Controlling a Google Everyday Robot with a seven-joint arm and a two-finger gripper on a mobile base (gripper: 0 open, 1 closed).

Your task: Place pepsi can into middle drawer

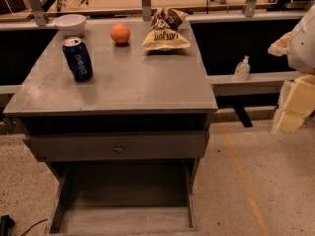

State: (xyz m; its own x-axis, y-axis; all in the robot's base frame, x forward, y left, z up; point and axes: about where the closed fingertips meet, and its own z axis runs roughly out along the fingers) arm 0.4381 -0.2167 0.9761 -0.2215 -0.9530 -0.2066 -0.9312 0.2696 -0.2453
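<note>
Left to right, everything placed off the cabinet (142,80). A white bowl (70,23) sat at the cabinet's back left corner. Your can (77,58) stood upright on the cabinet top, left side, just in front of the bowl and apart from the other items. An orange (120,33) was at the back of the top, near centre. Under the top at centre there was a dark gap, then a drawer front (118,148) with a round knob, looking pushed in. Below that, the drawer (125,219) was pulled out of the cabinet toward the camera, its floor bare, with no can in it. A chip bag (165,32) lay at the back of the top, right of centre. A small clear bottle (241,69) stood on a ledge right of the cabinet. Your gripper (294,102) was at the far right, well off the cabinet's right side and well apart from the can. Wide or narrow: wide. It plainly did not hold the can.

Progress, my read: the drawer was open, so that part counted as done. Nothing else was. You had left: reach across the cabinet to the can, grasp it, lift it, bring it forward and down past the cabinet's front edge, set it in the drawer, and release. Early stage.
</note>
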